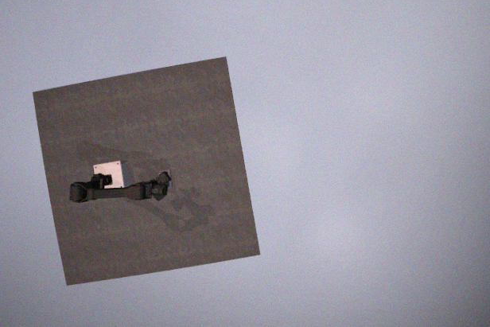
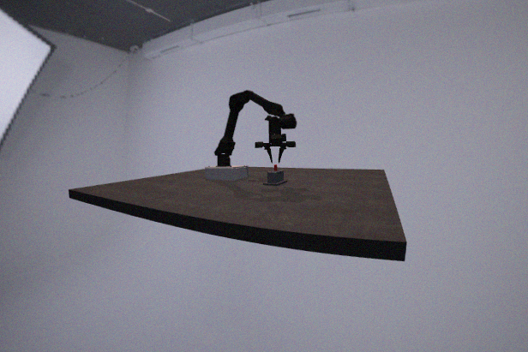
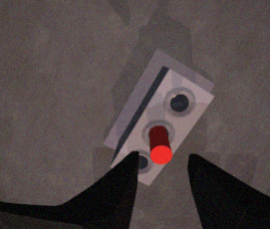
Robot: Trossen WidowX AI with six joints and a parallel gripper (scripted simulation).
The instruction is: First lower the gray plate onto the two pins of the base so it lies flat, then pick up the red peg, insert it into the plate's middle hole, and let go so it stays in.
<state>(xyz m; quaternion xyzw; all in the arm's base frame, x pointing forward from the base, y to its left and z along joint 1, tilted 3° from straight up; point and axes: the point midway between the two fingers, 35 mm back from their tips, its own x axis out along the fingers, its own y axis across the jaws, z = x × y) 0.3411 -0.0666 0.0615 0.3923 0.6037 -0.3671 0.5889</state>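
The gray plate (image 2: 275,177) (image 3: 183,124) sits as a block over the base (image 2: 267,183) (image 3: 134,108), whose flat rim shows along one side. The plate looks level in the exterior view. Its two outer holes look dark in the wrist view. The red peg (image 2: 275,167) (image 3: 159,140) stands upright in the middle hole, with its upper part sticking out. The depth of its lower end is hidden. My gripper (image 2: 275,162) (image 3: 162,159) is open and points down, with its fingertips just above the peg's top and one to each side, touching nothing.
The brown table (image 1: 191,118) (image 2: 343,213) carries the arm. A white box (image 1: 115,170) (image 2: 227,174) stands beside the arm's foot, left of the plate and base in the exterior view. The arm hides most of the plate and base in the top view.
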